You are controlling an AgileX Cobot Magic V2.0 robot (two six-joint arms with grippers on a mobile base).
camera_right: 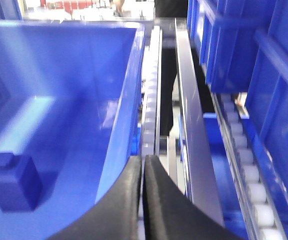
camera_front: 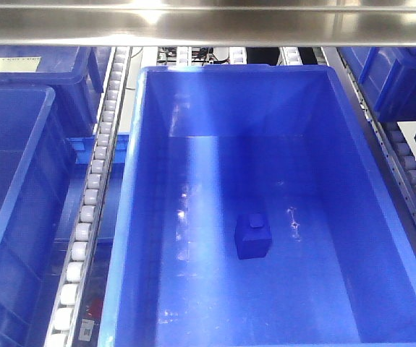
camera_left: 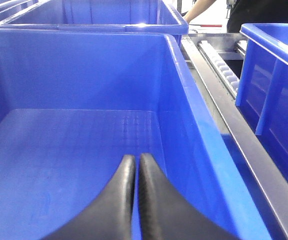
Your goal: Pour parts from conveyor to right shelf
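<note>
Blue knobbed part (camera_front: 253, 236) sits upright in bin (camera_front: 139, 217); both grippers closed, empty

A person's bare forearm (camera_left: 200, 9) reaches beside a dark-clothed torso (camera_left: 265, 11), with red objects (camera_right: 71, 5) blurred in the distance.

The middle bin (camera_front: 280, 94) is open from above, its floor bare but for one block (camera_front: 254, 237) standing near the centre. A steel bar (camera_front: 208, 29) crosses overhead at the far side, limiting reach from above there. Roller tracks (camera_front: 92, 195) run in narrow gaps on either side, walled by the left bin (camera_front: 19, 181) and the right bins (camera_front: 396, 79), too tight for a gripper.
</note>
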